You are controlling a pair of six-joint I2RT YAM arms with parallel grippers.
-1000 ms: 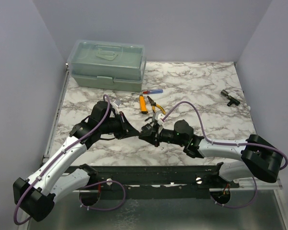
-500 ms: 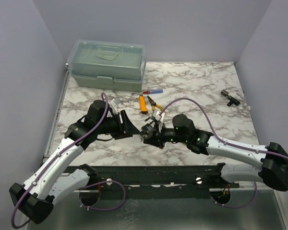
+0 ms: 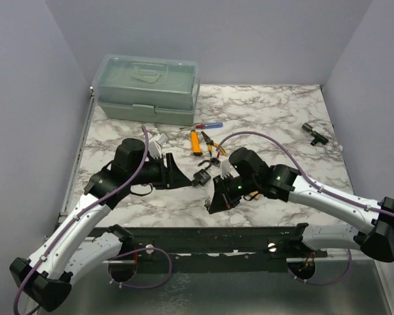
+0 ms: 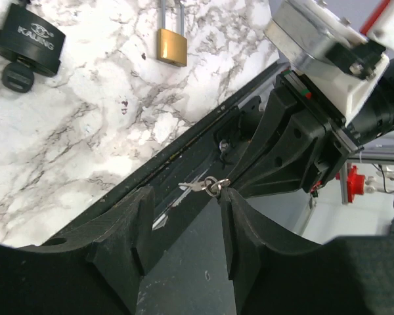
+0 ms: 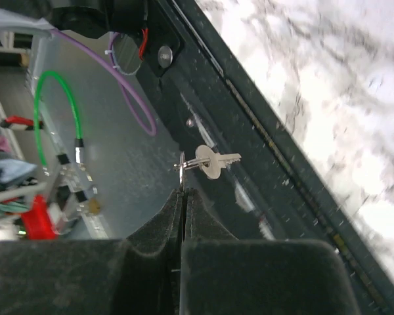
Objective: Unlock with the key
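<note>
Left gripper [image 3: 178,172], jaws spread and empty, hovers just left of the black padlock [image 4: 27,36] in the middle of the table [image 3: 282,111]. The right gripper [image 5: 183,191], fingers pressed together, pinches the ring of a small silver key [image 5: 215,162] over the near edge. Light, stiff and probably slippery, the key dangles loose, and a grip on its flat head would likely steady it for the keyhole.

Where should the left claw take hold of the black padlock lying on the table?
Grip the black padlock by its body, across the two side edges, from above: it lies flat, label up. What looks like a black key head sticks out of one end, so keep off there.
</note>
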